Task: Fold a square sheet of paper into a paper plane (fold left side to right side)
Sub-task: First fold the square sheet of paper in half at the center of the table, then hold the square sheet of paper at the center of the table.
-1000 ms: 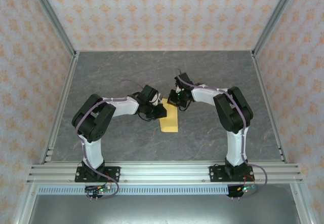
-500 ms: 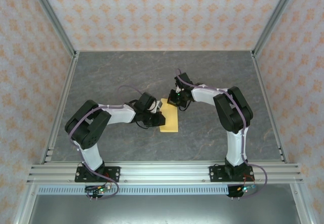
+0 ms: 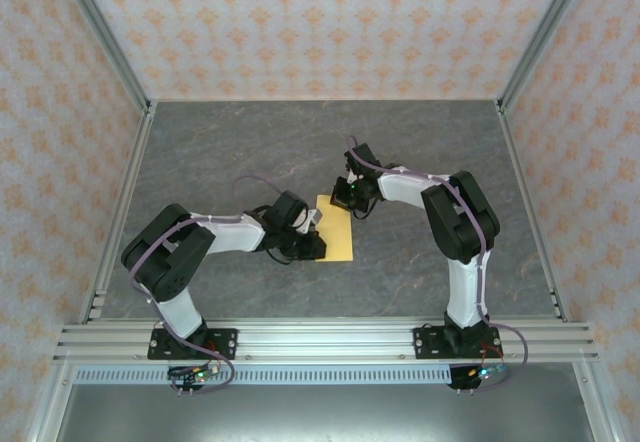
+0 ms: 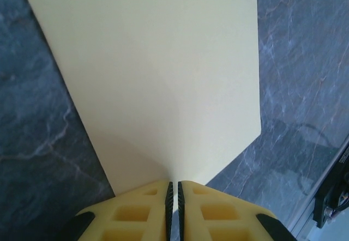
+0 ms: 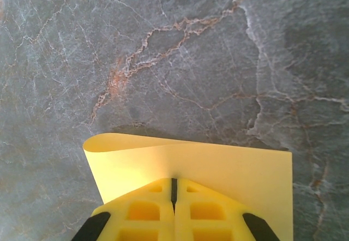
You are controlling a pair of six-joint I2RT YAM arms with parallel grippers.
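We find the square sheet of paper (image 3: 338,234) mid-way across the bench (image 3: 230,152), left pincer (image 3: 316,248) part open at its near corner, right pincer (image 3: 345,202) closed at its far edge. Light, limp, crease-prone: we'd pinch edges only.

square sheet of paper (image 3: 338,232) on table (image 3: 230,147) centre; left gripper (image 3: 317,248) at its near-left edge, right gripper (image 3: 345,202) at far edge.

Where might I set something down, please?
Bare: the far half of the table, between the square sheet of paper and the back wall, and the strip right of the right arm. Crowded: the centre, where left tool and right tool meet it.
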